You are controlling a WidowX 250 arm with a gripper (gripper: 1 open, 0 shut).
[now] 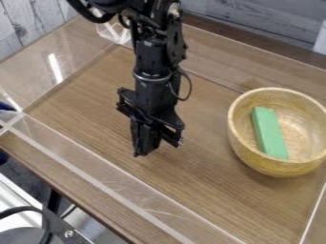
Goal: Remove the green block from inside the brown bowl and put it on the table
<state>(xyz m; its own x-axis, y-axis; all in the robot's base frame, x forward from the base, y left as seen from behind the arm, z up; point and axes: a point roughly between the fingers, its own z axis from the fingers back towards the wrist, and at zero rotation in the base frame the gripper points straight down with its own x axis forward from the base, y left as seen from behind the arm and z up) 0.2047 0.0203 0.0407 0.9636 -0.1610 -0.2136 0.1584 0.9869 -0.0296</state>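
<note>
1. Small flat oblong bright green block (269, 132): it's sitting inside the round light tan wooden bowl (277, 132), lying lengthwise, nothing gripping it.
2. The bowl has a thick rim and stands near the right edge of the view, on the big brown wood-grain tabletop (140, 195). My worry is that rim: come in too low and the arm probably bumps it and shoves the bowl, block and all.
3. The black robot tool (139, 151) is well apart from the bowl, off to its left in the view, pointing down over bare wood. Its jaws are closed up, with nothing visible between them. If they don't spread before going down, I'd guess they just poke the block. Grab it off-centre and it could twist or slip out on the lift.
</note>
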